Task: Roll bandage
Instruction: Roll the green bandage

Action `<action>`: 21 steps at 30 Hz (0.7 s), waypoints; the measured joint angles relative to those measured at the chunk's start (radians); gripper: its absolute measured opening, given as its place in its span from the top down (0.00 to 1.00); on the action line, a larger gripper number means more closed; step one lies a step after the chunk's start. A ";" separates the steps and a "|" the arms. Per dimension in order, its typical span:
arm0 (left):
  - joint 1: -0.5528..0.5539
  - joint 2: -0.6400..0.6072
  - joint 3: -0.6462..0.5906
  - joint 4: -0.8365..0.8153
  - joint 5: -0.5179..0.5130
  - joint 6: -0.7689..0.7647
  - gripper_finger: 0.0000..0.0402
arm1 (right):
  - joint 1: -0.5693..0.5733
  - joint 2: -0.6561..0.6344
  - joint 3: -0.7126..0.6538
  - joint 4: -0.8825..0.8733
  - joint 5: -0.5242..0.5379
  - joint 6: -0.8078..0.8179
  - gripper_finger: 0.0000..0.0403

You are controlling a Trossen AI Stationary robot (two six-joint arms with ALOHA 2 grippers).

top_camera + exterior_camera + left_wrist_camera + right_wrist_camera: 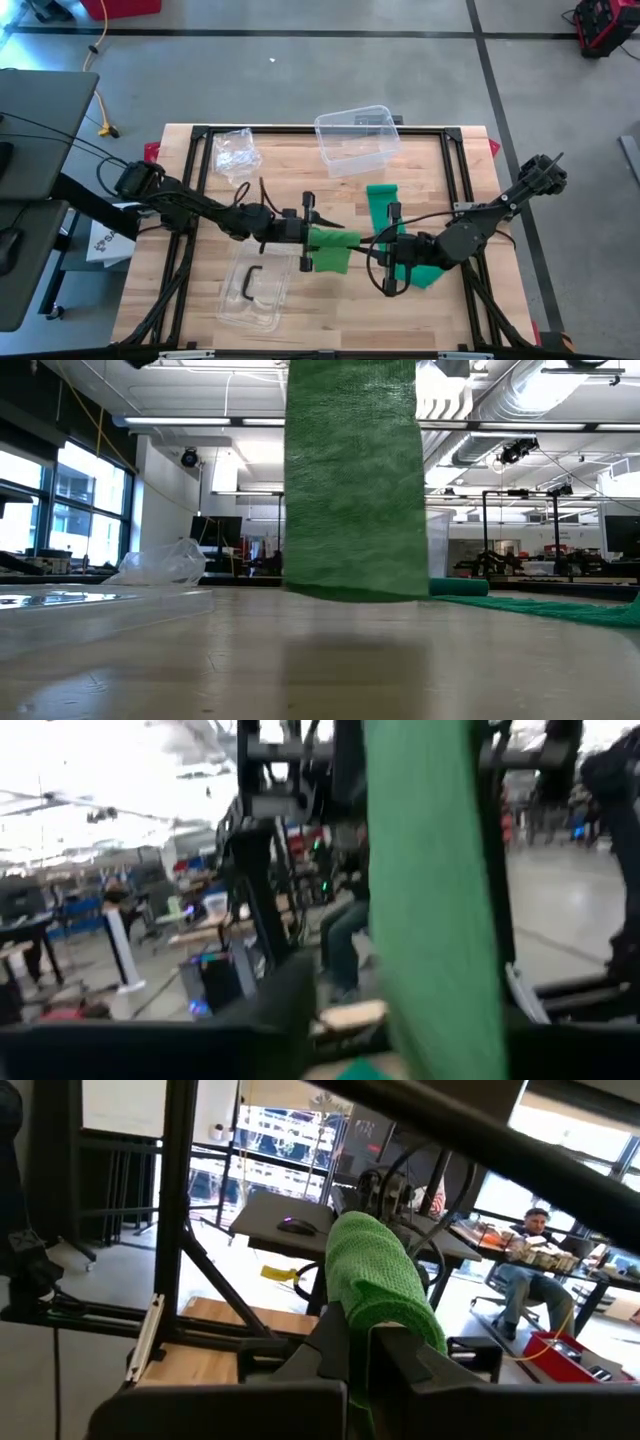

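The right claw [400, 262] sits closed on a bunched fold of the green bandage [385, 205], near the right half of the counter [330, 310]; in the right wrist view the fabric [385, 1280] humps up between and over the dark fingers [330, 1350], hiding their tips. The left claw [308, 245] is at the counter's middle with a hanging length of the same bandage [330, 250] at its fingers; the left wrist view shows a green strip [440, 900] running top to bottom past blurred dark parts, so whether the fingers are clamped on it or merely beside it cannot be told. On the counter a separate teal-green bandage lies as a flat strip toward the far edge. The low view is largely blocked by the hanging green sheet [352, 480], cut off at the top, its lower edge seemingly just above the wood; a flat green strip [560, 608] lies behind it. Beyond: a clear plastic tub [357, 140] at the far edge, a crumpled clear bag [235, 152] to its left, and a clear lid [255, 287] with a dark handle near the front.
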 joint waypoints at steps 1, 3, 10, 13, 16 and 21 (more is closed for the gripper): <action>0.002 0.000 0.000 -0.011 -0.002 -0.001 0.89 | 0.002 0.000 0.000 -0.006 0.000 0.007 1.00; 0.008 -0.002 -0.004 -0.027 -0.006 -0.005 0.96 | 0.008 0.000 0.000 -0.010 -0.001 0.020 1.00; 0.060 -0.002 -0.077 -0.059 -0.122 -0.036 1.00 | 0.033 0.000 0.000 0.002 -0.058 0.050 0.99; 0.107 -0.002 -0.148 0.007 -0.122 -0.091 1.00 | 0.040 0.000 0.000 0.001 -0.095 0.075 0.99; 0.153 -0.002 -0.228 0.096 -0.113 -0.153 1.00 | 0.049 0.000 0.000 0.001 -0.127 0.093 0.99; 0.176 -0.003 -0.314 0.156 -0.075 -0.254 1.00 | 0.063 0.002 0.000 0.025 -0.110 -0.007 0.99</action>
